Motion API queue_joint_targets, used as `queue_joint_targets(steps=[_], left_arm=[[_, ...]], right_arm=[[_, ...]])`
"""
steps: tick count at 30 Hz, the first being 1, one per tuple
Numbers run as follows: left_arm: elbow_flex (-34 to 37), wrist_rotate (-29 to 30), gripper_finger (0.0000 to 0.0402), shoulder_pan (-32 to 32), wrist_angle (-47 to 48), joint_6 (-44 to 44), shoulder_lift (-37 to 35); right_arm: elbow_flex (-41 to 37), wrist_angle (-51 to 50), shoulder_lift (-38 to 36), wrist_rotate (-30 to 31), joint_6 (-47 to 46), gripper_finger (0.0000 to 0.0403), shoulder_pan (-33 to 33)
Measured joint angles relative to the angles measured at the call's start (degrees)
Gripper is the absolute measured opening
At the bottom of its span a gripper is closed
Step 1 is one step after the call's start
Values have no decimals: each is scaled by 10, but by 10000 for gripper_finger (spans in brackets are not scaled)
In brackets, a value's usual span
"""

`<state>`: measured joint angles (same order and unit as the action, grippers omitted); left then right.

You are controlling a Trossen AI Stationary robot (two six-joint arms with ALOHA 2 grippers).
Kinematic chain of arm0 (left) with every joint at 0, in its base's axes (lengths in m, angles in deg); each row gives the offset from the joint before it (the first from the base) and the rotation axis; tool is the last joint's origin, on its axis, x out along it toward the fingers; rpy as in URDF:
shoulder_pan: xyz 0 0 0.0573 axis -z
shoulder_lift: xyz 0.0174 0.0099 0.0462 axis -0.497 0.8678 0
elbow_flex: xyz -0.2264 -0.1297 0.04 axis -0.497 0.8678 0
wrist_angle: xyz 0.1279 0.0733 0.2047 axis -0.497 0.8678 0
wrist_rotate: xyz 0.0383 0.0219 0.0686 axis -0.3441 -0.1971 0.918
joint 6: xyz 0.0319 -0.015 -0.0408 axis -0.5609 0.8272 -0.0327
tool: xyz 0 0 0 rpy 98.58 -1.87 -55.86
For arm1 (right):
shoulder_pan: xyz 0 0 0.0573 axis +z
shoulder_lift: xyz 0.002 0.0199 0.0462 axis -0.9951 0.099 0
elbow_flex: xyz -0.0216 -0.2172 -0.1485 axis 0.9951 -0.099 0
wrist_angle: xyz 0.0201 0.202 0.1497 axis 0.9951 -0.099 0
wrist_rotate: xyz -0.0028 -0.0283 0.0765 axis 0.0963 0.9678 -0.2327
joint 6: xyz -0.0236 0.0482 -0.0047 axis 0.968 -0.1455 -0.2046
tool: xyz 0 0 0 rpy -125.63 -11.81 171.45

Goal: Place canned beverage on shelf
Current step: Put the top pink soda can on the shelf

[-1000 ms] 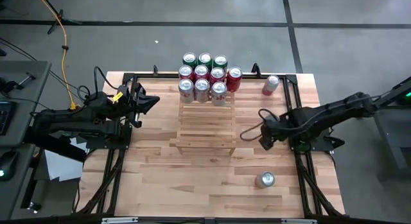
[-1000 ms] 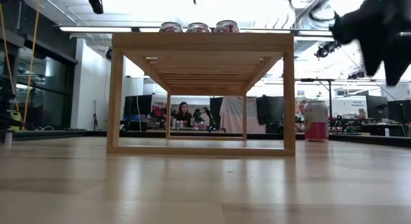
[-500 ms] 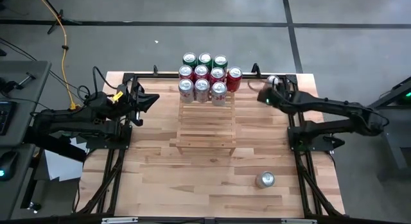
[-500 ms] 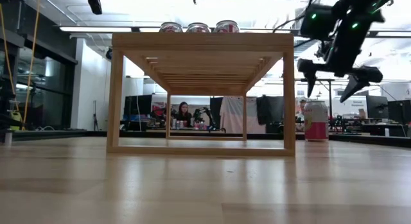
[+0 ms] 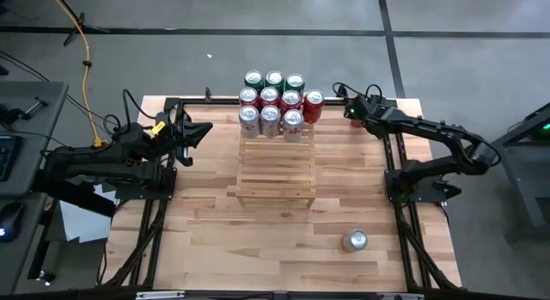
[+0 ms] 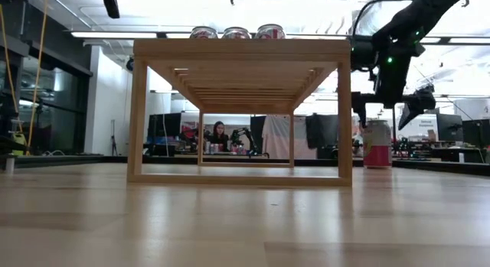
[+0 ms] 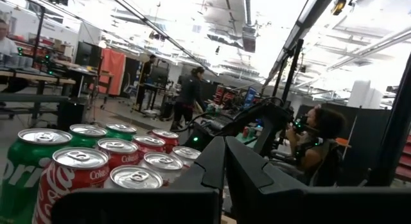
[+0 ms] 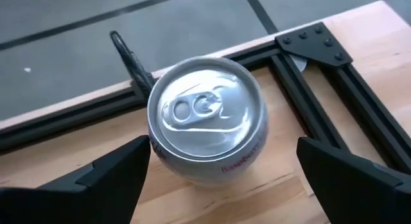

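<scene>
- Right tool (image 8: pixel 212 176): fingers spread wide, poised above an upright red can (image 8: pixel 207 128) at the tabletop's (image 5: pixel 206 223) far right corner.
- Shelf (image 5: pixel 275 167): ten cans (image 5: pixel 271 100) crowd its far end.
- Left tool (image 5: pixel 204 131): closed, apparently empty, beside the shelf.
- Another can (image 5: pixel 355 241): near edge, well apart.

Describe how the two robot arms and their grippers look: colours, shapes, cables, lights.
Both arms are dark, jointed and slim, with black cables looping off them. The left arm carries a yellow tag near its wrist; the left gripper ends in two black, wedge-shaped fingers. The right arm shows a small green light by its wrist; the right gripper has two flat, dark, tapering fingers.
</scene>
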<state>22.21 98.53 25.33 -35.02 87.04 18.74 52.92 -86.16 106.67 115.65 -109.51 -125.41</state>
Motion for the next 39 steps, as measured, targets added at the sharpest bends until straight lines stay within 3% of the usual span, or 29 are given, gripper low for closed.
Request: queue_joint_targets(steps=[14,18,21,23,30,34,39], left_arm=[[0,27,75,0,0,2,0],[0,28,85,0,0,2,0],[0,28,88,0,0,1,0],[0,29,88,0,0,1,0],[0,34,88,0,-1,1,0],[0,34,88,0,-1,1,0],[0,36,88,0,-1,1,0]], right_arm=[[0,78,67,-30,111,374,-52],[0,64,59,-58,155,333,-60],[12,9,37,-75,206,274,-53],[26,-39,9,-71,238,264,-37],[111,-178,-131,-90,292,264,95],[180,-223,-184,-163,306,264,204],[257,-224,-189,-281,317,264,361]])
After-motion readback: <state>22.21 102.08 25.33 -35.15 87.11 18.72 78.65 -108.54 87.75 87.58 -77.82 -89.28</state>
